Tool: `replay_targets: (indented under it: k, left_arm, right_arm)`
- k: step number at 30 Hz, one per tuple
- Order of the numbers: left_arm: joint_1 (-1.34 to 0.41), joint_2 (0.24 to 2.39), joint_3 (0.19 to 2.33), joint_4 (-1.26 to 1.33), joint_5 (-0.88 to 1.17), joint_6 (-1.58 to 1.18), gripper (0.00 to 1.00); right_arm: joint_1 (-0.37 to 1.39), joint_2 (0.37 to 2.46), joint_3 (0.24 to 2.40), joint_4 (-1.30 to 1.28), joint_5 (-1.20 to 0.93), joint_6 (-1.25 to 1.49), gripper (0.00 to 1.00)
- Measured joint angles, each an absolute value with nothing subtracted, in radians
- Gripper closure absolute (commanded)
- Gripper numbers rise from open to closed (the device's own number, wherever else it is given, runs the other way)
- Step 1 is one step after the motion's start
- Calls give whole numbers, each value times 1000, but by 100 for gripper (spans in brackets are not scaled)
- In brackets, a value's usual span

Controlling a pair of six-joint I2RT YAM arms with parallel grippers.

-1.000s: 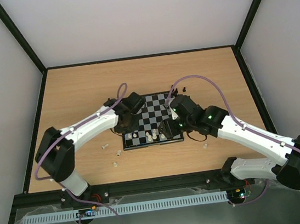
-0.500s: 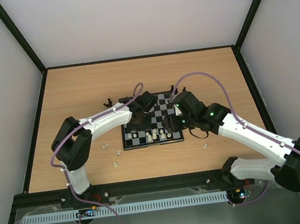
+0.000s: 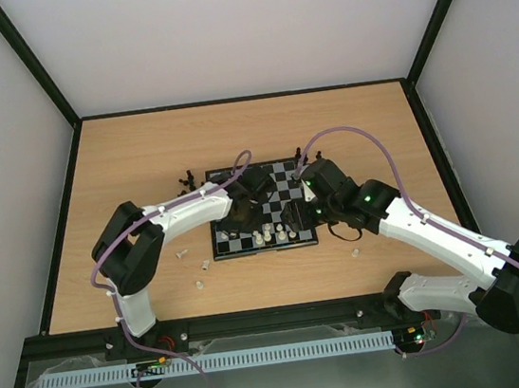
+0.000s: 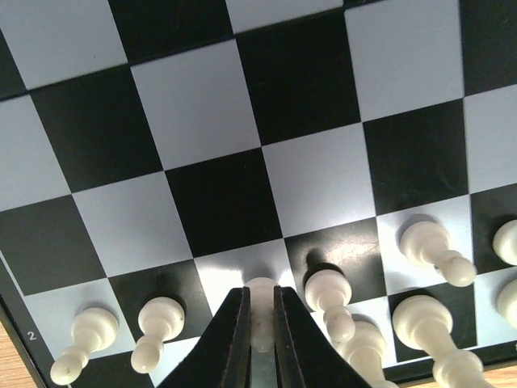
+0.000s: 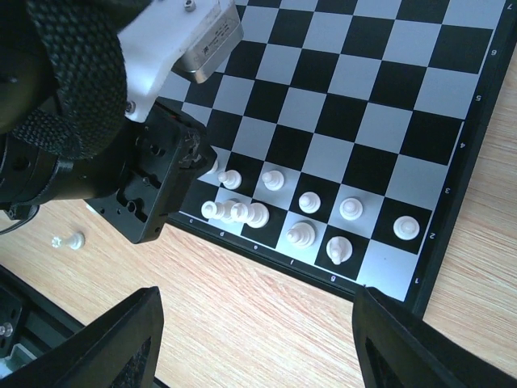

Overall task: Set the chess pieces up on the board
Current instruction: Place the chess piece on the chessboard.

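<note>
We find three loose cream-white pieces (image 3: 204, 265) lying on the table (image 3: 120, 155) left of the board (image 3: 276, 177). Two black pieces (image 3: 184, 179) stand off the board's far left corner, uncovered since the left arm swung rightward. The left gripper (image 4: 260, 295), a second ago at the board's left edge, now stands over the near left squares. Its fingers (image 4: 230, 339) are drawn almost together on a cream-white pawn (image 4: 260, 327) in the second row. Other cream-white pieces (image 5: 309, 201) stand in the two near rows. The right gripper (image 5: 258, 339), hardly shifted, hovers above the board's near edge, spread wide and holding nothing. One cream-white piece (image 3: 354, 252) lies on the table right of the board.
</note>
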State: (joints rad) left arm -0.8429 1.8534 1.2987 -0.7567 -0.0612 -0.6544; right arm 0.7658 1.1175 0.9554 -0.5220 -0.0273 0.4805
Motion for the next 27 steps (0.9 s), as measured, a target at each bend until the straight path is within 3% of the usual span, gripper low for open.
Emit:
replay_targets:
  k: [7, 15, 27]
  left_arm:
    - [-849, 1853, 1271, -750, -61, -666, 88]
    - [-851, 1853, 1271, -747, -63, -679, 70]
    - [-852, 1853, 1371, -803, -125, -680, 69]
  right_arm:
    - [766, 1118, 952, -522, -42, 479, 35]
    - [766, 1118, 952, -522, -45, 479, 35]
    - [766, 1118, 950, -521, -46, 479, 35]
